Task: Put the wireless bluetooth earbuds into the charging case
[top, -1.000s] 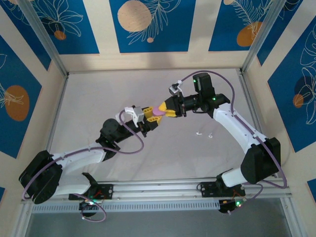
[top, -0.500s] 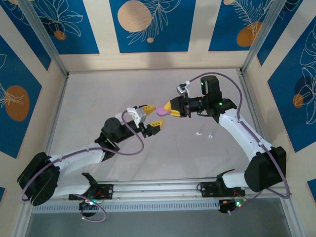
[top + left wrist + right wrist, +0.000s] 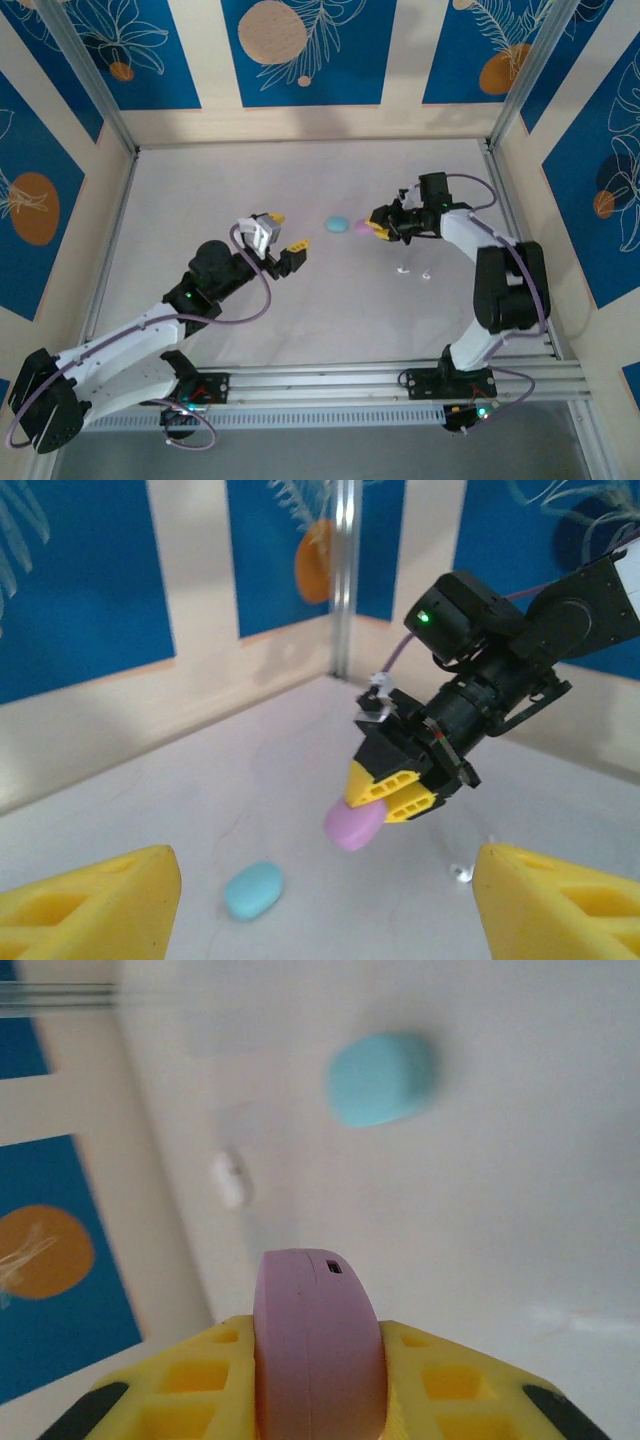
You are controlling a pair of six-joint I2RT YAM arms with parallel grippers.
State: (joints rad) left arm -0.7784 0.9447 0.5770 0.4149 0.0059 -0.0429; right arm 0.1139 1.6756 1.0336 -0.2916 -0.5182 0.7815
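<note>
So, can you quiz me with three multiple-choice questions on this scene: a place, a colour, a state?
1. Where is the pale blue case? A) held in the air B) inside a box C) lying on the table.
2. What colour is the held case in the right end effector? A) white B) pink C) green.
3. The left end effector is: A) open and empty B) shut on an earbud C) shut on a white case.
Answers: C, it rests on the table; B, pink shows between the yellow fingers; A, its fingers stand apart, nothing between.
</note>
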